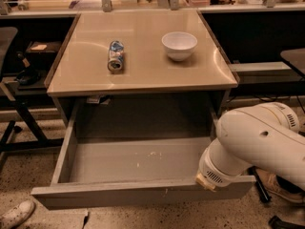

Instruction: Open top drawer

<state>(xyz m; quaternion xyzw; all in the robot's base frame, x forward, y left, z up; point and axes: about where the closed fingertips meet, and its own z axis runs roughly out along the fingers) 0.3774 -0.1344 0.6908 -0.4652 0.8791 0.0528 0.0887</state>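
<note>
The top drawer (138,160) stands pulled far out from under the beige tabletop (143,70). It is a deep grey tray with whitish specks on its floor. Its front panel (119,194) runs along the bottom of the view. My white arm (257,142) reaches in from the right and ends at the right end of the drawer front. My gripper is partly hidden behind the arm's wrist, but its beige fingers show at the top edge of the drawer front.
A blue and white can (115,56) lies on its side on the tabletop. A white bowl (179,45) stands to its right. Dark chairs and desk frames stand at the left (14,104) and right. A white shoe (16,214) lies at the bottom left.
</note>
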